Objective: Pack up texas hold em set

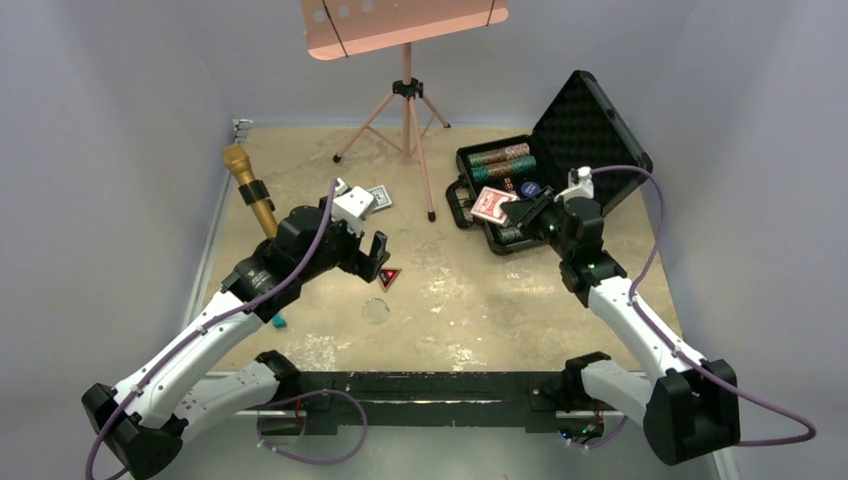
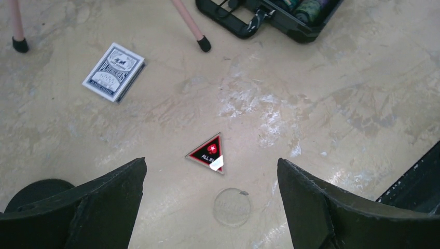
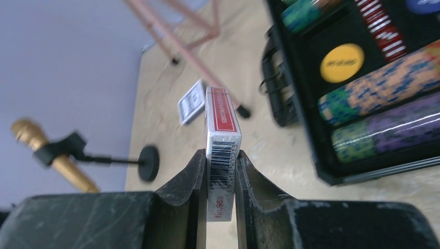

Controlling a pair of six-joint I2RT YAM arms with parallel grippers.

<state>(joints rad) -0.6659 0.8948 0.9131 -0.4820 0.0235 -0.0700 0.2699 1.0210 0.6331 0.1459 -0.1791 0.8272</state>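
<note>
While the right gripper (image 3: 221,155) pinches the red deck (image 3: 223,111) roughly flat beside the open case (image 1: 590,125), the left gripper (image 2: 210,163) hangs spread wide.
Under the left one lie a clear disc (image 2: 232,207), then the triangular button (image 2: 207,152); farther, the blue deck (image 2: 113,71), with pink stand legs (image 2: 189,23) between it and the case holding chips (image 1: 505,158).

**Enclosure and bench surface**

Walls (image 1: 110,120): pale grey-lavender, plain, closing in three sides. Tabletop (image 1: 480,300): tan, worn, with white scuff patches just ahead of the left gripper (image 1: 368,258). Pink tripod music stand (image 1: 407,100) beyond that gripper, slightly to its right, near the far wall. Light even and diffuse.
</note>
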